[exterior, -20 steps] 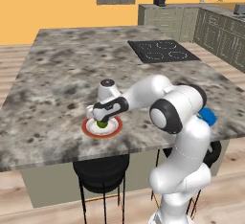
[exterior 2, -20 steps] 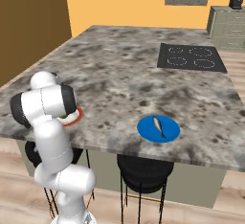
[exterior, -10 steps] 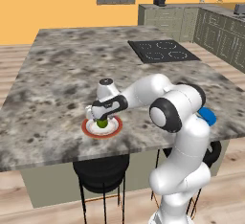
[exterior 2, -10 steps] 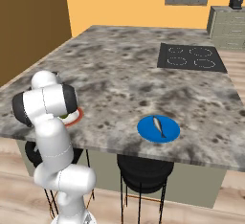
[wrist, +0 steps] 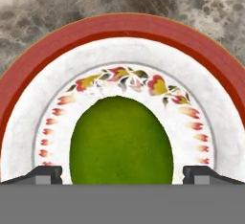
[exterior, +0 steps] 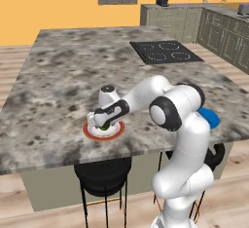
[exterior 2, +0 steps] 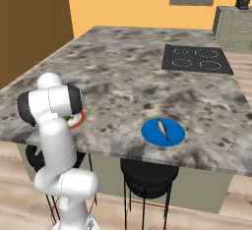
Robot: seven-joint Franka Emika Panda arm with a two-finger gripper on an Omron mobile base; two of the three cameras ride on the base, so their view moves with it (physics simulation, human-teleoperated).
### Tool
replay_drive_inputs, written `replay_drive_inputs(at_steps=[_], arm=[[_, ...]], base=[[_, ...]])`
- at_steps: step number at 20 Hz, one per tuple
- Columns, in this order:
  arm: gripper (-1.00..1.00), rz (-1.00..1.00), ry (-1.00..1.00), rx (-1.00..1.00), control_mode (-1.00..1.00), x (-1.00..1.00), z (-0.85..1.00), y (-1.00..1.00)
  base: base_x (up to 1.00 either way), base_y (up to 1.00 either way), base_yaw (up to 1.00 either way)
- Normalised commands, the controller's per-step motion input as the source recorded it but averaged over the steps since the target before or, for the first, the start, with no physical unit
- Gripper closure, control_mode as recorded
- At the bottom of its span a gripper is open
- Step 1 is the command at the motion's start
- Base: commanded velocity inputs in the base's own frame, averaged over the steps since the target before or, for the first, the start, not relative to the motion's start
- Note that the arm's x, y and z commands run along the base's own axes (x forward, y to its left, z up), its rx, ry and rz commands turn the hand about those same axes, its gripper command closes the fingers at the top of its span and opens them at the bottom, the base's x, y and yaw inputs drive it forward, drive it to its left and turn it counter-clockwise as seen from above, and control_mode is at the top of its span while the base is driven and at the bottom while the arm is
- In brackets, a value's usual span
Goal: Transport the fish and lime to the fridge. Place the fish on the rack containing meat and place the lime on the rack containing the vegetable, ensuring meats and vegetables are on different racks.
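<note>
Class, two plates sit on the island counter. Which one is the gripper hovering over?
The red-rimmed plate holding the lime; the open gripper straddles the lime. The other, a blue plate, carries the fish.

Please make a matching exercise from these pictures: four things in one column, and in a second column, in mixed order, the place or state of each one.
Things:
1. lime
2. fish
3. hand
4. stovetop

Places or states:
A. on the blue plate near the counter's front edge
B. set flat into the far part of the counter
C. on the white plate with a red rim
D. open, with a finger on each side of the lime

Right pairs: 1-C, 2-A, 3-D, 4-B
</note>
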Motion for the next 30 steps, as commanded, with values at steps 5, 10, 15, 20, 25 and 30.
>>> replay_drive_inputs(at_steps=[5,10,15,20,25,30], arm=[[-1.0,-0.02,0.03,0.0,-1.0,0.0,-0.32,0.0],[1.0,-0.04,0.01,0.0,-1.0,0.0,-0.41,0.13],[1.0,-0.02,0.03,0.0,-1.0,-0.01,-0.39,0.13],[1.0,0.0,-0.05,0.0,-1.0,-0.61,0.23,0.01],[1.0,0.0,0.0,0.0,-1.0,-0.93,0.85,-0.37],[1.0,0.01,0.0,0.0,-1.0,-0.57,0.98,-0.71]], base=[[0.0,0.0,0.0],[0.0,0.0,0.0],[0.0,0.0,0.0],[0.0,0.0,0.0],[0.0,0.0,0.0],[0.0,0.0,0.0]])
